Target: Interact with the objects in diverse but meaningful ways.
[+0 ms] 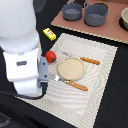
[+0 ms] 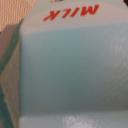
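two pots (image 1: 85, 12) sit beyond a placemat (image 1: 102, 75) holding a plate (image 1: 71, 68), tomato (image 1: 50, 56), fork and knife. a milk carton (image 2: 70, 70) fills the wrist view; whether the gripper grips it, i cannot tell.

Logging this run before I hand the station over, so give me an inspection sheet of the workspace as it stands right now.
Surface: pale woven placemat on a dark table.
Job's things: red tomato beside the round plate; yellow box off the mat; milk carton fills the wrist view.
Clutter: fork, knife, two grey pots on a brown board.
Grippers: gripper hidden behind the arm; state cannot be told.
Cables: dark cable near the arm.
Surroundings: nothing seen.
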### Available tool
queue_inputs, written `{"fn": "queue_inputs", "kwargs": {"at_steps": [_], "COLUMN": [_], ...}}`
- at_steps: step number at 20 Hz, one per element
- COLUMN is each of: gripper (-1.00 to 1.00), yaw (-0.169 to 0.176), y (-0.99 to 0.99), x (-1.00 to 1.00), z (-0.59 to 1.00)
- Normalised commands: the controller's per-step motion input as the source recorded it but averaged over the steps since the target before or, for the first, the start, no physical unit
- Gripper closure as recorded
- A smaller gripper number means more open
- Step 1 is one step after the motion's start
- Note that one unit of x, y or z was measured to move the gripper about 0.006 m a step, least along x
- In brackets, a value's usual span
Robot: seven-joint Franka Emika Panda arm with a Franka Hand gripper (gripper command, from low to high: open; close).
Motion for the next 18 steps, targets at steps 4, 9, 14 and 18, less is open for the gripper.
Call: {"fn": "queue_inputs", "kwargs": {"at_steps": [4,9,14,18], "gripper": [1.0,1.0,-1.0,-1.0], "yaw": [0.004,0.013,0.032,0.018], "y": [-0.09,-0.14,-0.13,-0.03], "x": [0.32,0.08,0.02,0.06], "z": [-0.2,-0.24,-0.15,0.51]}}
